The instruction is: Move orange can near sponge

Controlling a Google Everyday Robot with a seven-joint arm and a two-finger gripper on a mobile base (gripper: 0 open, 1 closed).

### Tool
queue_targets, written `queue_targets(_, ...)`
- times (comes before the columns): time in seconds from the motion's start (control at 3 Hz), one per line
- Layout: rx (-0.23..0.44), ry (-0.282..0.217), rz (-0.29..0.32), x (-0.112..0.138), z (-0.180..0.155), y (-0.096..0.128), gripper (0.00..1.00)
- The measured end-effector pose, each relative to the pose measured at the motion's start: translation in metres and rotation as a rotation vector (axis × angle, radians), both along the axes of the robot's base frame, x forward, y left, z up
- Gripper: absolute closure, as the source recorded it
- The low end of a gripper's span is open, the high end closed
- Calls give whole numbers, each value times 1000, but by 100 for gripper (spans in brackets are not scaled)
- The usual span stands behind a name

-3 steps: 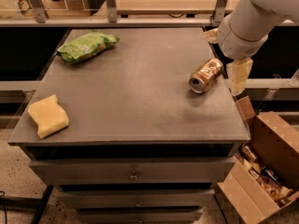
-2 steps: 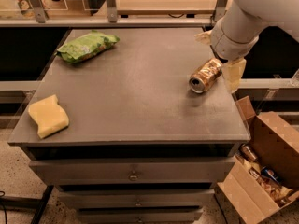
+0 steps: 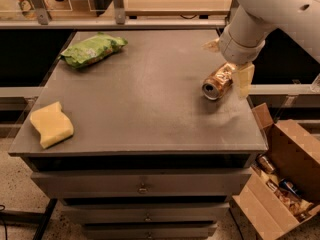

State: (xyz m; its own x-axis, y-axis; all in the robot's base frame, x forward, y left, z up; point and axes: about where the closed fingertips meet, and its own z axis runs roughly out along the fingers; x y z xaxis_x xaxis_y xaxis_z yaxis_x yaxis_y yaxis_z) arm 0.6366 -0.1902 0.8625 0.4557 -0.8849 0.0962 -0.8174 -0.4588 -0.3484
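The orange can [image 3: 218, 81] lies on its side near the right edge of the grey table [image 3: 150, 99], silver top facing the front left. My gripper [image 3: 229, 63] hangs over the can's far end, open. One pale finger [image 3: 244, 79] is just right of the can and the other [image 3: 212, 45] is behind it. The can rests on the table. The pale yellow sponge [image 3: 51, 124] lies at the front left corner, far from the can.
A green crinkly snack bag [image 3: 92, 48] lies at the back left of the table. Drawers sit under the tabletop. An open cardboard box [image 3: 280, 179] with small cans stands on the floor to the right. A shelf rail runs behind the table.
My arm has swung left and lower, bringing the fingers closer around the can's far end. The can, sponge and bag have not moved.
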Motion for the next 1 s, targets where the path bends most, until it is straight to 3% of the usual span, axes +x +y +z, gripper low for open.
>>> queue_targets(0.33,5,41,6,4,-11,2,17)
queue_targets(1.0,48,88,27,-1,-11,9,64)
